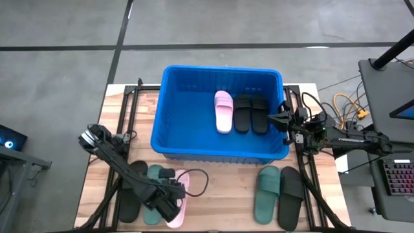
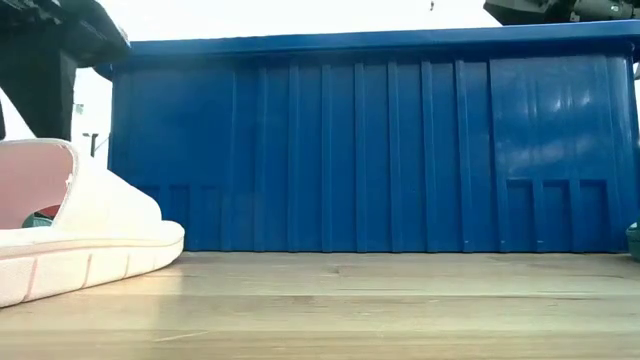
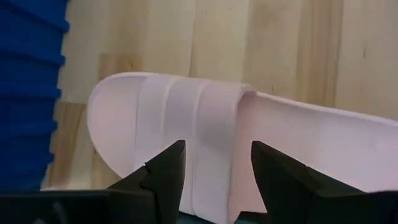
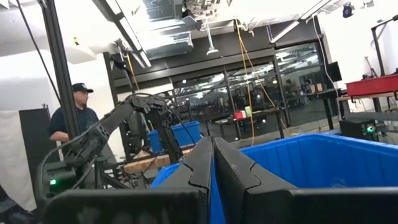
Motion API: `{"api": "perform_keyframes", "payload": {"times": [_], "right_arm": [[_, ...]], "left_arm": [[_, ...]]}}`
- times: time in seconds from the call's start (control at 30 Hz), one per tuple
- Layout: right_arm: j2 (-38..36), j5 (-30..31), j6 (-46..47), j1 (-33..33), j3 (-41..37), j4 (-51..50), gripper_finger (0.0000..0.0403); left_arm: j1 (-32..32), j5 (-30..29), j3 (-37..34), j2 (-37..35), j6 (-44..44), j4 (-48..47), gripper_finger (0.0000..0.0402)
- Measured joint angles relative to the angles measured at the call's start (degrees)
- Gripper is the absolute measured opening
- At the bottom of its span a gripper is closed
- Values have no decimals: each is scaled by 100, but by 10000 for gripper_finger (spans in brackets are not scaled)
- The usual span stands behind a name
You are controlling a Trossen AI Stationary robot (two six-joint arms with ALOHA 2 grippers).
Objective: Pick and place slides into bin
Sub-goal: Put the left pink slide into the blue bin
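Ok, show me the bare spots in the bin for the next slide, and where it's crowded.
Inside the bin, the whole left half is bare blue floor, bordered by the left wall and the pink slide. The right half is crowded: the pink slide and two black slides lie side by side, leaving only a narrow strip along the right wall.

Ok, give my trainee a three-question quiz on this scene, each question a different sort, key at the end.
1. How many slides lie inside the bin?
2. True or false: the right gripper is open.
3. The left gripper hovers over which slide: A pink slide, B dark green slide, C black slide?

Key: 1. Three: one pink, two black. 2. False, it is shut. 3. A.
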Motion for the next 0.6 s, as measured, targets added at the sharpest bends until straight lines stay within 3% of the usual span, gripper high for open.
{"api": "perform_keyframes", "payload": {"times": [0.27,0.6], "right_arm": [[0,0,273,0,0,-57,9],[2,-4,485,0,0,-127,9]], "left_arm": [[-6,-180,14,387,-130,-48,168],[1,-520,12,625,-978,-369,168]]}}
